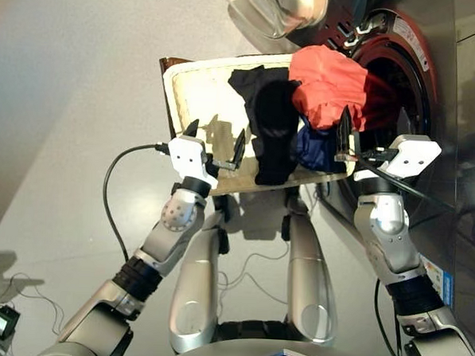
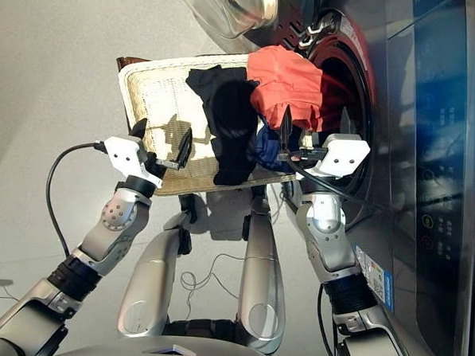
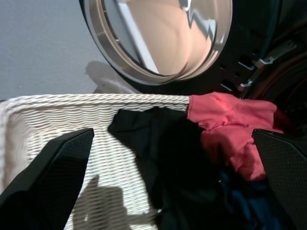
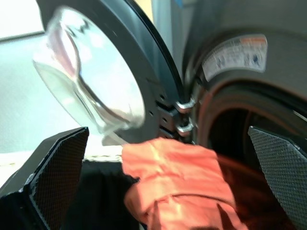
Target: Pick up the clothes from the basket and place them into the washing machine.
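I see both grippers spread and empty: left gripper [image 1: 215, 145] over the wicker basket [image 1: 196, 88], right gripper [image 1: 350, 136] by the orange-red garment [image 1: 328, 83] (black garment [image 1: 270, 124] alongside).

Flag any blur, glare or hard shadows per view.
Right wrist view: glass door smeared and washed out. Left wrist view: bright reflections on the door, gripper shadow on the basket. Eye views: hard shadows of the left gripper on the wicker.

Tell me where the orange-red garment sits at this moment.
In the head views, the orange-red garment lies heaped at the basket's far right end, beside the washing machine's open drum hole, above the dark blue garment and right of the black garment.
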Motion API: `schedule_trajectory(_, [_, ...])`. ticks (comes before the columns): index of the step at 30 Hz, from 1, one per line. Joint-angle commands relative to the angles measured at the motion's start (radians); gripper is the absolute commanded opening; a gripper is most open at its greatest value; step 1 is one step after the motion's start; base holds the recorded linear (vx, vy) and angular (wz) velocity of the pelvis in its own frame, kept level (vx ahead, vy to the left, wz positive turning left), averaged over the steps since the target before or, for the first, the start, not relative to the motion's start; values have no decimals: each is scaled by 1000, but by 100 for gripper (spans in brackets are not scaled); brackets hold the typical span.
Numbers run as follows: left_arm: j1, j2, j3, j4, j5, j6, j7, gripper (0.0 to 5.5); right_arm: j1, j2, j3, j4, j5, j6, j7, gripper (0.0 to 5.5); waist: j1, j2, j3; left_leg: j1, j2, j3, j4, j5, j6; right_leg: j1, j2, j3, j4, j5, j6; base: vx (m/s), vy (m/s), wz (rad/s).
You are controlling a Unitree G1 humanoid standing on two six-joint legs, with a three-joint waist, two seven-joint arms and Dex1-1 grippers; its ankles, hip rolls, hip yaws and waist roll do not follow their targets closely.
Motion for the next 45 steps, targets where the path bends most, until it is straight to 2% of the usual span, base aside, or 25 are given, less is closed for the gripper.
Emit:
schedule_trajectory(1, [-114,-51,-16,12,5,-39,59,550,-31,-18,48,-168,-7,-61,2,550,-43,-23,-46,-70,28,-48,45,30,-82,26,-20,-15,-74,63,104,0,0,0])
schedule_trajectory(9, [-257,-122,-74,93,-23,10,115,550,-161,-29,183,-238,-44,-8,-6,550,-62,-42,-11,-107,44,-35,77,29,-86,-7,-12,-5,-61,71,103,0,0,0])
schedule_trajectory(13, [-305,-157,-79,163,-29,23,140,550,-232,-11,252,-232,-56,8,-15,550,-68,-45,-4,-126,48,-31,88,28,-87,-26,-10,-2,-53,71,99,0,0,0])
schedule_trajectory(20, [-384,-241,-75,349,-97,56,193,550,-341,32,372,-220,-35,31,-18,550,-76,-51,-4,-176,58,-34,125,21,-86,-71,-4,4,-25,68,91,0,0,0])
schedule_trajectory(25, [-426,-301,-64,453,-172,67,232,550,-402,53,433,-223,-5,38,-38,550,-80,-48,-4,-221,67,-36,169,9,-83,-114,2,10,17,54,82,0,0,0])
schedule_trajectory(35, [-467,-339,1,646,-166,99,285,550,-464,83,497,-209,27,36,-54,550,-87,-56,-4,-293,95,-33,253,-17,-85,-190,21,16,95,27,68,0,0,0])
schedule_trajectory(45, [-556,-327,122,860,-154,123,308,550,-482,94,516,-215,62,13,-33,550,-108,-78,-4,-320,115,-25,279,-31,-87,-228,38,27,113,27,68,0,0,0])
